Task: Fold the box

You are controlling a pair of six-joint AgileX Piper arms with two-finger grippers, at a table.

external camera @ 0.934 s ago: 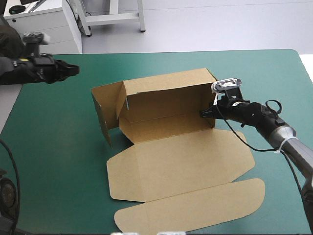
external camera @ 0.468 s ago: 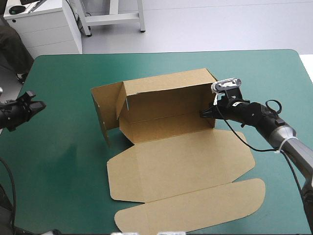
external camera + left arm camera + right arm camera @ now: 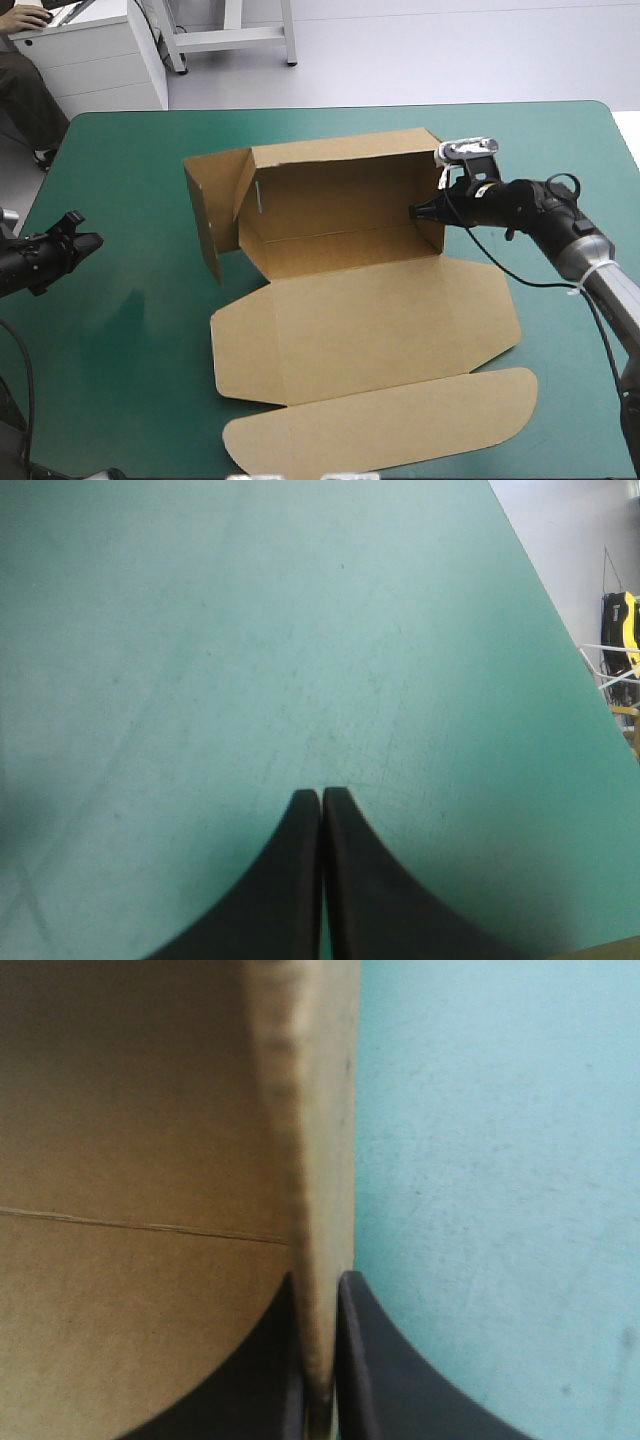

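Observation:
The brown box (image 3: 340,300) lies mid-table with its back and right walls raised, the left flap standing loose and the lid flat toward the front. My right gripper (image 3: 418,211) is shut on the box's right wall (image 3: 318,1160), whose edge runs between its fingers. My left gripper (image 3: 88,240) hovers low near the table's left edge, well apart from the box. In the left wrist view my left gripper (image 3: 321,792) is shut, with only teal-green cover ahead of it.
The lid's long rounded flap (image 3: 400,420) reaches close to the table's front edge. Bare teal-green cover (image 3: 110,350) lies between the left gripper and the box, and along the far side.
The left arm swung from the far left corner toward the front and now sits low at the left edge. The right gripper lifted the box slightly upward, shifting the whole sheet.

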